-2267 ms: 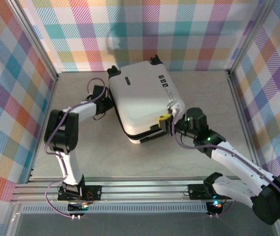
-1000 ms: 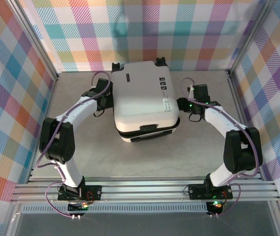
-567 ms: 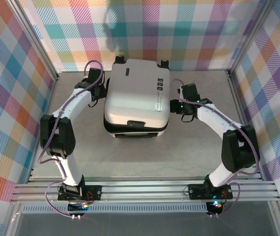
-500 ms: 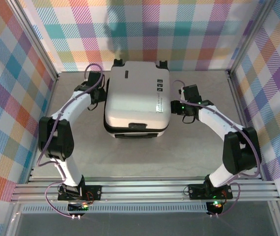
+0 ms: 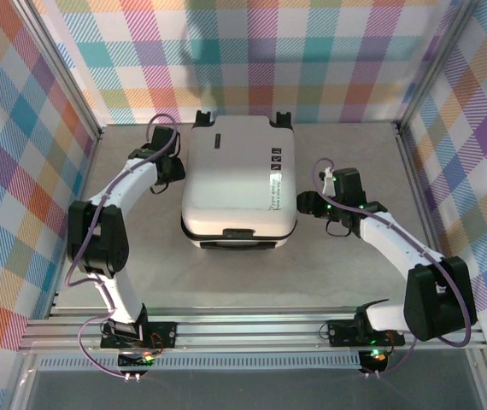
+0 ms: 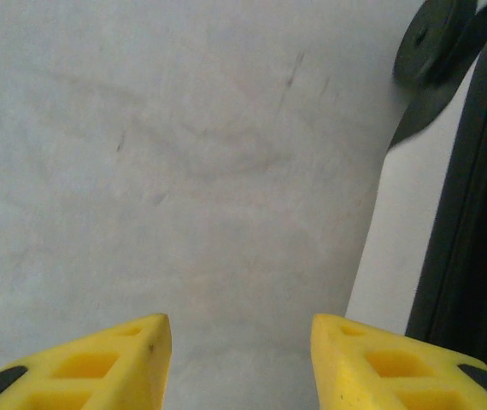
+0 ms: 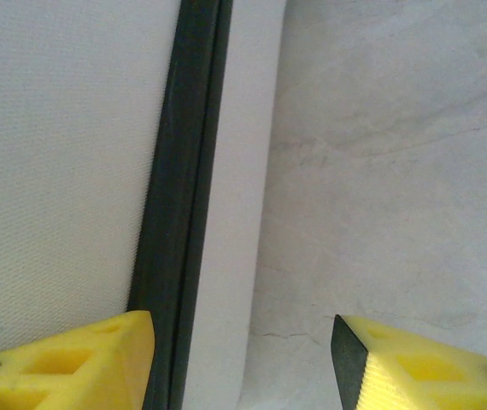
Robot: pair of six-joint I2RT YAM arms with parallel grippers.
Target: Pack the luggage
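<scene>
The white hard-shell luggage (image 5: 239,184) lies closed and flat, black wheels at its far end, dark marks on top. The left gripper (image 6: 239,329) and right gripper (image 7: 242,320) both gape, empty.

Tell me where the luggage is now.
Top view: the closed luggage lies at the table's far middle, between the left tool and right tool.

Pastel plaid walls (image 5: 312,60) enclose a pale grey marbled tabletop (image 5: 252,278), evenly lit.
</scene>
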